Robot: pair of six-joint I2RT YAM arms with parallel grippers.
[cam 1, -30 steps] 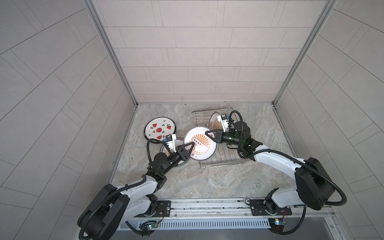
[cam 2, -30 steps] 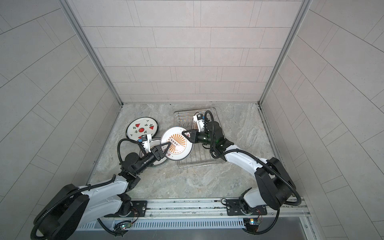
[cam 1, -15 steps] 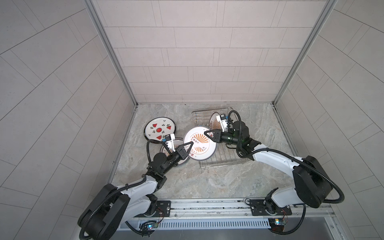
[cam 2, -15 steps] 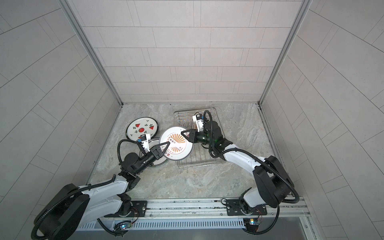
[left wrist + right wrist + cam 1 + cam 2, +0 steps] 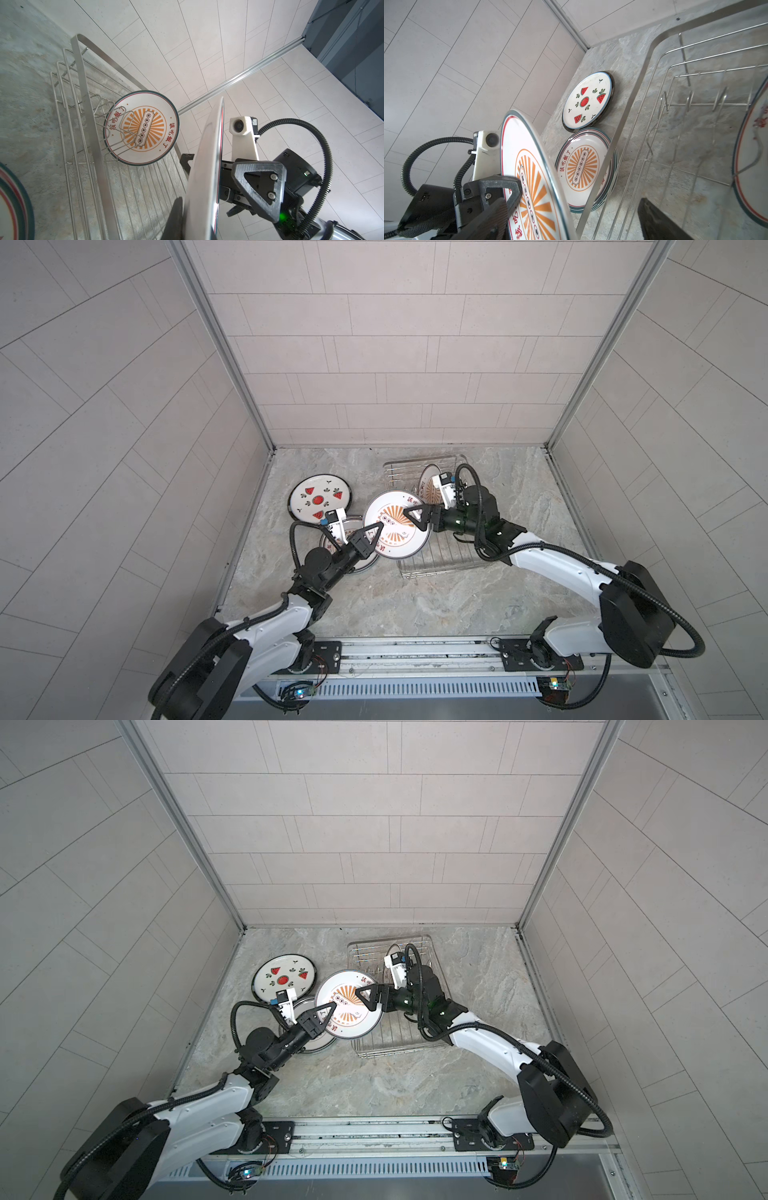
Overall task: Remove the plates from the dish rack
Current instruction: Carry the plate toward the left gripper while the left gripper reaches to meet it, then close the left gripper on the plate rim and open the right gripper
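Table [image 5: 415, 605] of grey stone fills the lower middle of both top views. The dish rack [image 5: 440, 562] sits on it, a little right of the middle, and it looks nearly bare. Only one plate can be seen in it. This last plate [image 5: 166, 116] stands on its edge near the top end of the rack in the top views.

Left of the rack, plates lie flat on the table. The watermelon plate [image 5: 318, 501] is furthest up and to the left. Just below it is a pile of sunburst plates [image 5: 581, 166]. I cannot count them.

Between the pile and the rack, the held plate [image 5: 390, 531] is up in the air, over the rack's left edge. The left gripper [image 5: 370, 537] pinches its lower left rim tight. The right gripper [image 5: 415, 517] is at the plate's right side. Its jaws are wide apart and do not touch the plate, so the left gripper alone carries it.

Most of the job looks done. I think this plate goes on the pile next. Then the last plate must come out of the rack.
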